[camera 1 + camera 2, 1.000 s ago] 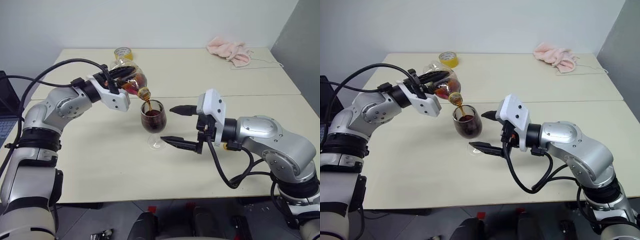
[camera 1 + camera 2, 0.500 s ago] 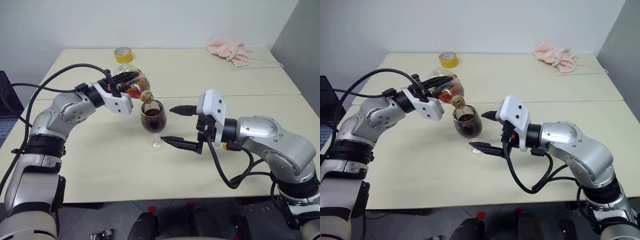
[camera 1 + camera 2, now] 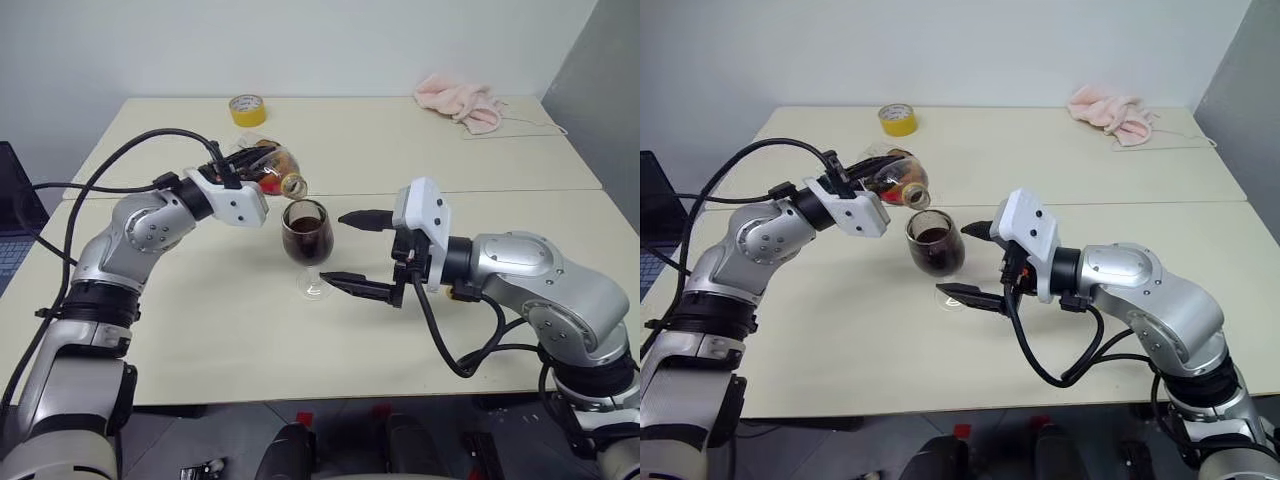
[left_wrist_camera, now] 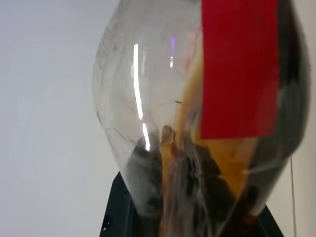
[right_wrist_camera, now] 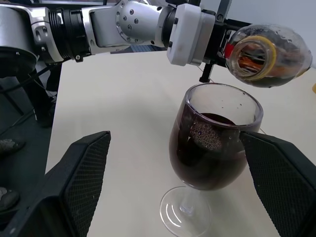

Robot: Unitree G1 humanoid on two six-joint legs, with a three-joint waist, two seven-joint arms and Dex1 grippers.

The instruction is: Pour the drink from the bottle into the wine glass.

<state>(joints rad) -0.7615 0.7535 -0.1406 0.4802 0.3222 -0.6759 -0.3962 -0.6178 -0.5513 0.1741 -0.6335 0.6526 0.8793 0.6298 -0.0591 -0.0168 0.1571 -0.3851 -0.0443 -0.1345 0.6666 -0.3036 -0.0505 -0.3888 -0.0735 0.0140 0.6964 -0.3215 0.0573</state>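
the left gripper [image 3: 243,165] is clamped on the bottle [image 3: 268,170], its black fingers pinching the rounded body, and the bottle lies nearly level with its open mouth turned toward the wine glass [image 3: 306,240]. the mouth sits just beside and slightly above the rim on the glass's far-left side; no stream joins them in the head views. the right wrist view looks straight into that open neck, with only a little of the drink [image 5: 207,148] lying low in the bottle's belly, while the glass bowl is well over half full of dark liquid

the right gripper [image 3: 980,262] has its fingers spread wide, one finger on each side of the glass – the upper one near the bowl's rim, the lower one down by the foot – with a clear gap on one side only, so it brackets the glass without gripping it

what the next move seems to turn on is the bottle's long axis: it runs from the left wrist across toward the glass, almost flat. tipping the mouth down would send the last of the drink over the rim; rolling it back up would end the pour. judging by the fill, the pour looks close to finished, and the left arm alone carries that choice – the right merely stands guard beside the stem
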